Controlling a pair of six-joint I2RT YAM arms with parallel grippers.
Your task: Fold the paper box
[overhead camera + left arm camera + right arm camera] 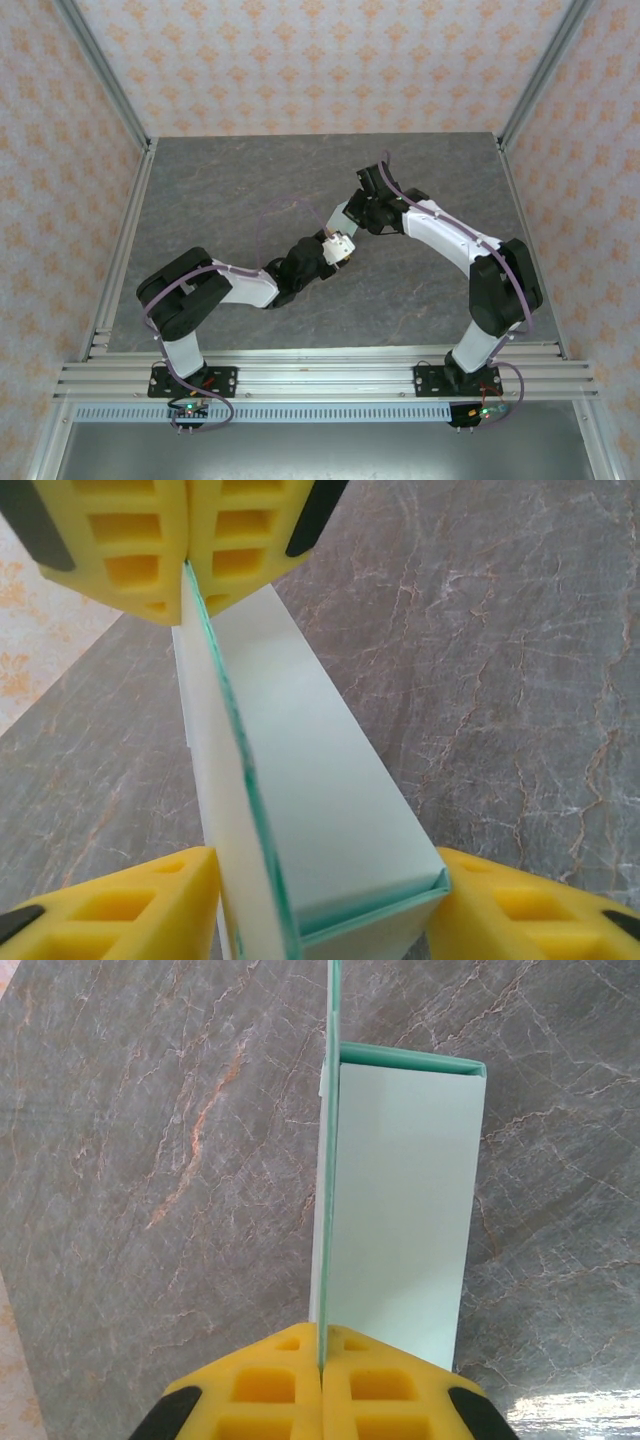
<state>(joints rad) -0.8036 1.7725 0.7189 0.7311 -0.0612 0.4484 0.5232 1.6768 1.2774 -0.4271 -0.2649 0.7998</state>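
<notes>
Right claw (322, 1345): jaws pressed fully together on the thin edge of a panel standing upright along one long side of the paper box (405, 1210). Judged purpose: to pin that panel vertical and steady the piece for the other arm. Left claw (325, 870): jaws part-way apart, one yellow finger on each side of the box's opposite end, at or very near its walls. Whether they press on it cannot be told. Judged purpose: to grasp the box and take it over from the right claw. Location: the box lies between the two claws over the middle of the grey worktop (220, 200). Whether it rests on it cannot be told. Orientation: a narrow rectangular trough whose long axis runs from one claw to the other.
</notes>
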